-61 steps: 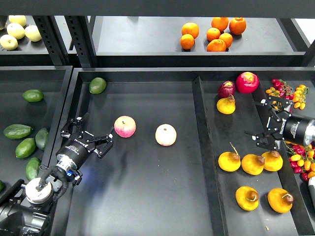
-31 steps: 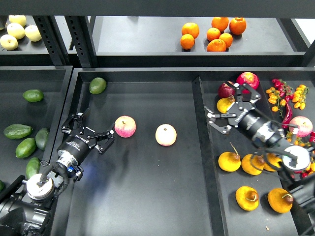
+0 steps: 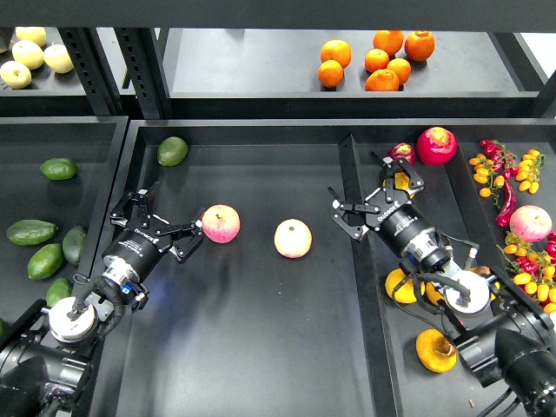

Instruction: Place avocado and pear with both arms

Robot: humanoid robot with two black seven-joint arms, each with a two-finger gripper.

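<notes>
A dark green elongated avocado (image 3: 31, 232) lies in the left tray among paler ones (image 3: 45, 261). A rounder green fruit (image 3: 172, 150) sits at the middle tray's far left corner. Several yellow-orange pears lie in the right tray; one (image 3: 402, 182) shows partly behind my right gripper, and another (image 3: 434, 350) has a dark hollow. My left gripper (image 3: 167, 224) is open and empty, just left of a pink apple (image 3: 221, 223). My right gripper (image 3: 375, 198) is open and empty, above the divider between the middle and right trays.
A second apple (image 3: 293, 238) lies mid-tray. The raised divider (image 3: 363, 287) separates the trays. Red fruit (image 3: 436, 145) and small tomatoes (image 3: 521, 169) sit at the right tray's back. Oranges (image 3: 375, 61) and pale apples (image 3: 30, 54) are on the upper shelf.
My right arm has swung left from the right edge across the right tray to the divider, gripper still open. My left gripper has edged slightly up toward the pink apple.
</notes>
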